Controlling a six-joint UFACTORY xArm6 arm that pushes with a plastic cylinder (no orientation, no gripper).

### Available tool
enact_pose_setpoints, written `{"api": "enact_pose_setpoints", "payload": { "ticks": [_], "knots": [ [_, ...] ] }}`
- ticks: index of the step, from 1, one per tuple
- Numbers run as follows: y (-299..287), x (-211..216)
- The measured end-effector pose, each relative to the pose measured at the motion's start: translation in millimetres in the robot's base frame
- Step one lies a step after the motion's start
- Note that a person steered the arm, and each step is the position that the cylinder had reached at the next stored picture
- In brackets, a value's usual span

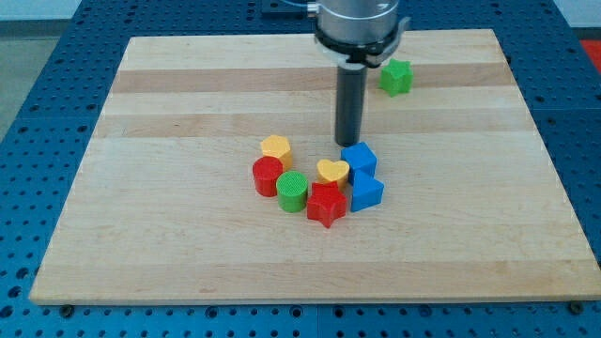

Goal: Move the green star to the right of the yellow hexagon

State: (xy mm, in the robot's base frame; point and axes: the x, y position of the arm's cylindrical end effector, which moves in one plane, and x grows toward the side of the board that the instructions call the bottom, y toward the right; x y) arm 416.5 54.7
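1. Eight small blocks sit on the wooden board (188,235), and seven of them are bunched up near the middle.
2. My tip (349,143) is the bottom end of a dark rod with no hand on it, so it cannot open, close or hold anything — right now it touches no block that I can be sure of.
3. The tip stands just at 12 o'clock from the upper blue block (359,159), very close to it.
4. The green star (396,77) is all alone, well apart from the bunch, up at about 1 o'clock from the tip.
5. The yellow hexagon (275,146) is at 9 o'clock from the tip, at the top left of the bunch.
6. Below the hexagon sit the red round block (268,176) and the green round block (292,191), side by side.
7. The yellow heart (332,171) is next to the upper blue block — the red star (326,204) is just under the heart.
8. The lower blue block (366,192) is at 6 o'clock from the upper one, touching it.
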Motion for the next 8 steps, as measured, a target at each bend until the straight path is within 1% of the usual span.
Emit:
{"api": "enact_pose_setpoints", "payload": {
  "ticks": [1, 2, 3, 4, 5, 6, 7, 8],
  "knots": [
    [56.5, -0.4],
    [116.5, -27.5],
    [148.4, -97.9],
    [126.2, -126.0],
    [58.6, -101.8],
    [13.9, -80.3],
    [39.3, -94.4],
    [41.9, -122.0]
  ]
}}
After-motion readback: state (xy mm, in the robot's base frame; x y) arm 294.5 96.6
